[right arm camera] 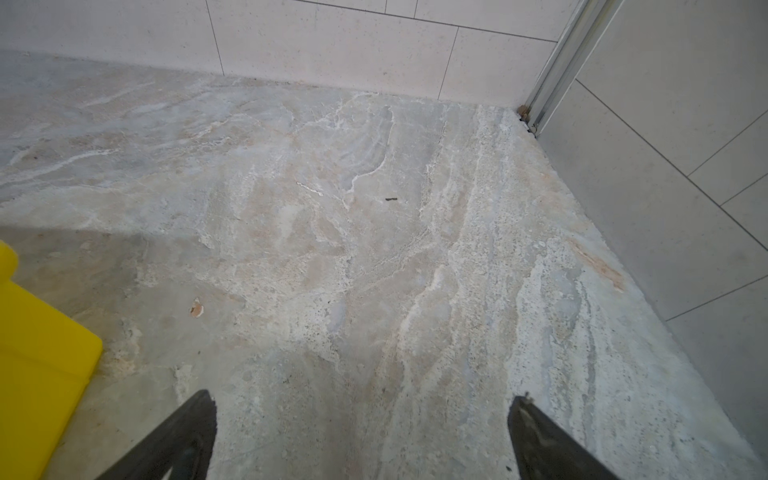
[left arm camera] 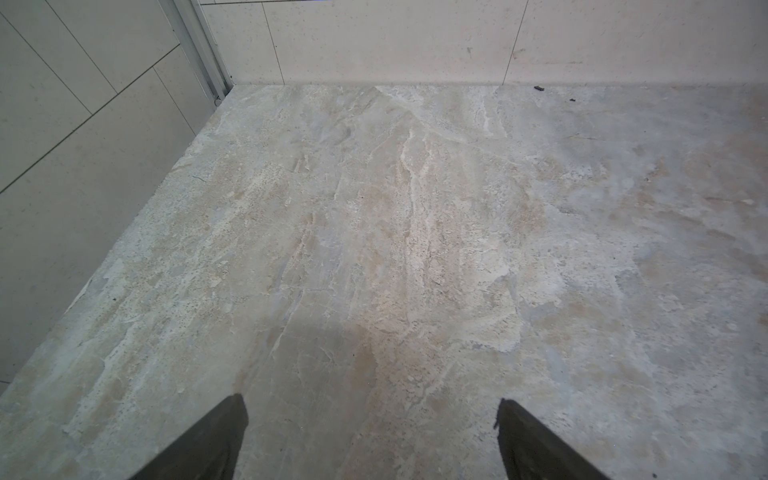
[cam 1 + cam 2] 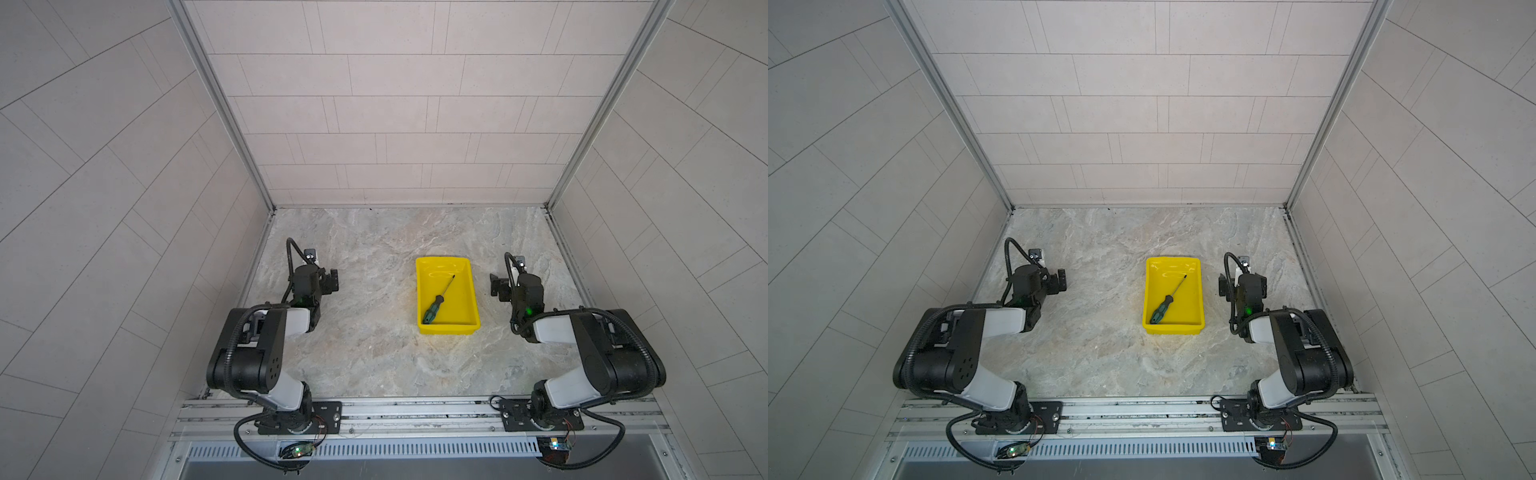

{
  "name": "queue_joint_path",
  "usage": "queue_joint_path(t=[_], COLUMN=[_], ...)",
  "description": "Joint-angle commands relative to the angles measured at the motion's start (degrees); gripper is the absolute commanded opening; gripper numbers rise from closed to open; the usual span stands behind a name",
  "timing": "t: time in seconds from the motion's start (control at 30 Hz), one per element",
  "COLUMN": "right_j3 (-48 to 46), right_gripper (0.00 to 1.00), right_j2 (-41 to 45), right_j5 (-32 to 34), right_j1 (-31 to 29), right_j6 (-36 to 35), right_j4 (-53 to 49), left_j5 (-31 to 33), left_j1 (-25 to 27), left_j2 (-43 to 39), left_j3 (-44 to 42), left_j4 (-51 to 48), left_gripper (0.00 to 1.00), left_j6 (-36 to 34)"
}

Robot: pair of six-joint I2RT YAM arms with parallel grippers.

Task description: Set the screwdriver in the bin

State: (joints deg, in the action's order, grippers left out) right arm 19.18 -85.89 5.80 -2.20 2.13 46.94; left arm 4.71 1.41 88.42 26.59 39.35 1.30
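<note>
Left wrist view has the left tool (image 2: 372,405) spread wide over bare desk (image 2: 415,208), nothing in it. Same for the right tool (image 1: 365,399): fingers apart, empty, near the bin (image 1: 37,353). Both top views show the screwdriver (image 3: 436,301) lying diagonally inside the bin, handle toward the arm bases.

Both top views look steeply down from above the near edge, sharing the whole table (image 3: 374,353). Each wrist view sits low, close over it, facing the far wall (image 2: 415,41); the right one also catches the bin (image 1: 37,353).
</note>
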Motion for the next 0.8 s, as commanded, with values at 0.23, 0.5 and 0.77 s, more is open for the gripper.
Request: queue_joint_path(t=[0.23,0.5,0.77], right_j3=[0.9,5.3,5.6], right_gripper=[1.00,1.00,1.00], right_j2=[0.7,-0.5,-0.8], right_j5=[-2.2,-2.1,-2.2], right_j1=[1.4,0.4,0.4], right_j6=[0.3,-0.8,-0.9], right_j4=[1.4,-5.2,-5.6], left_j5=[-0.4,-0.2,0.5], left_j1=[-0.2,-0.3,-0.3], left_j2=[-0.4,-0.5,-1.0], left_j3=[0.1,0.0,-0.3], left_j4=[0.6,0.5,0.7], left_gripper=[1.00,1.00,1.00], left_j6=[-0.1,-0.2,-0.2])
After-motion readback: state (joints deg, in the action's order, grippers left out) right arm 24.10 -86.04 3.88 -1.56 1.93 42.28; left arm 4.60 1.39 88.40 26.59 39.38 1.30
